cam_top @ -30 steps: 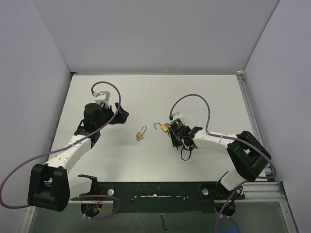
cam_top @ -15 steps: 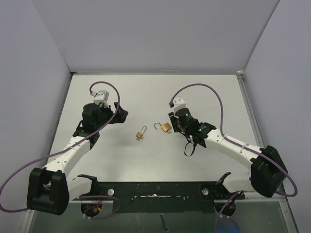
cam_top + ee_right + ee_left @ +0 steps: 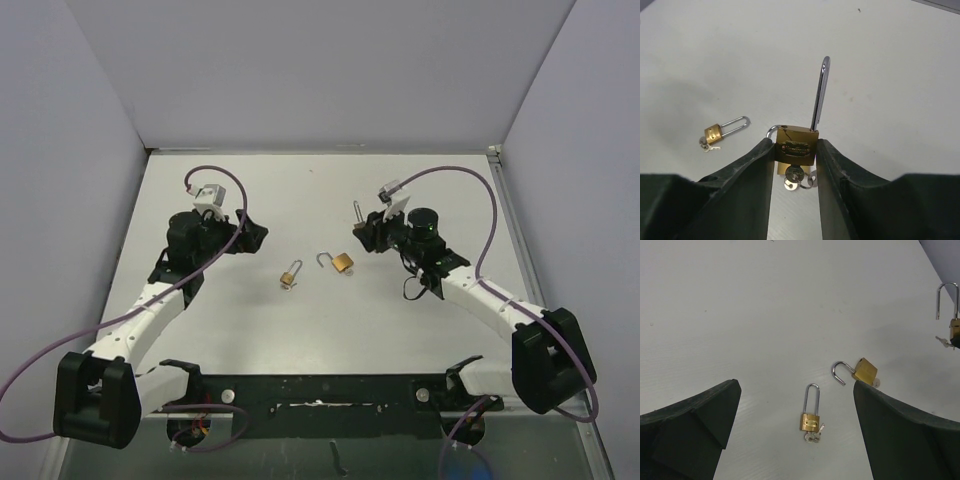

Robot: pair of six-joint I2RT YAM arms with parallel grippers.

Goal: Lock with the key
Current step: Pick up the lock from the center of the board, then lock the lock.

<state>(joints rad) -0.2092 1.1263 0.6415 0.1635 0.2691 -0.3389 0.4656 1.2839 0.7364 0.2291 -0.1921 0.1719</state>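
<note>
Nearest on counter [image 3: 300,190]: long-shackle padlock [image 3: 291,275], shackle shut, key bunch [image 3: 812,436] touching its base. Unshifted over the last second. Just beyond, to the right: short padlock [image 3: 340,263], shackle swung open, likewise unshifted. Farther, left side: left gripper [image 3: 250,235] spread wide, nothing held, hovering over bare counter, barely moved. Farthest, right side: right gripper [image 3: 370,230] closed tight on the brass body of a third padlock [image 3: 796,147]. Swung within that second from low beside the short padlock up and out toward the far right. Held upright, clear of the counter, key [image 3: 792,175] seated in the keyhole, ring dangling (shackle edge-on from the right wrist; from the left wrist, one leg apparently free of the body). Judged: lock picked and presented, not yet locked; shackle to press home, key to turn, likely work for the free gripper.

Count. Padlocks: three, two lying, one held. Keys: one in the held lock, one bunch by the long-shackle padlock, perhaps more under the short padlock (too small to tell). Grippers: two.
</note>
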